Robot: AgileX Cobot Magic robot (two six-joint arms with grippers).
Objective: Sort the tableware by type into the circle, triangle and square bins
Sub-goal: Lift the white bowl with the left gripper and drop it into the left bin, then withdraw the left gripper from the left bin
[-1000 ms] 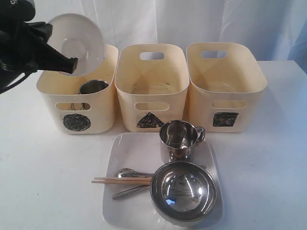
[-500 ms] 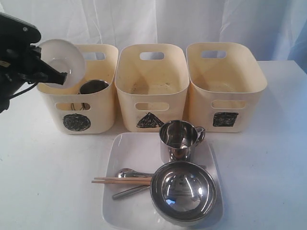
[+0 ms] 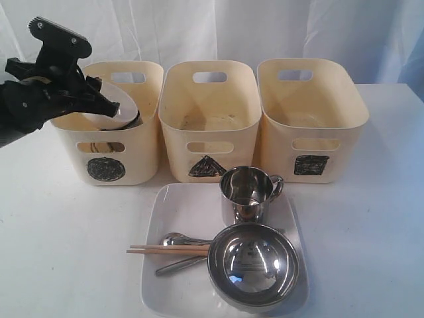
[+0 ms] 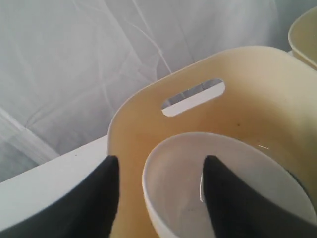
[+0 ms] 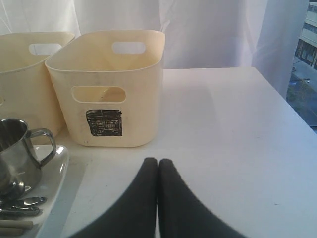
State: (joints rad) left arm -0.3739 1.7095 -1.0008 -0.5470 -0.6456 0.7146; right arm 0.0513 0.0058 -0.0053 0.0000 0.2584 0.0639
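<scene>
The small white bowl (image 3: 114,109) lies tilted inside the circle bin (image 3: 106,149). My left gripper (image 3: 99,93) hangs over that bin, open, one finger inside the bowl (image 4: 198,188) and one outside its rim. On the large white square plate (image 3: 185,205) stand a steel mug (image 3: 246,192) and the large steel bowl (image 3: 253,265). Beside them lie the wooden chopsticks (image 3: 165,250) and steel cutlery (image 3: 177,238). The triangle bin (image 3: 209,126) and square bin (image 3: 311,119) hold no tableware. My right gripper (image 5: 158,161) is shut on nothing, held back out of the exterior view.
The three bins stand in a row at the back, close together, with a white curtain behind them. The plate sits right in front of the triangle bin. White tabletop (image 5: 223,124) stretches to the right of the square bin, up to its edge.
My left gripper lowered the white bowl from above the circle bin into it and spread its fingers off the rim. The right gripper has not moved.
</scene>
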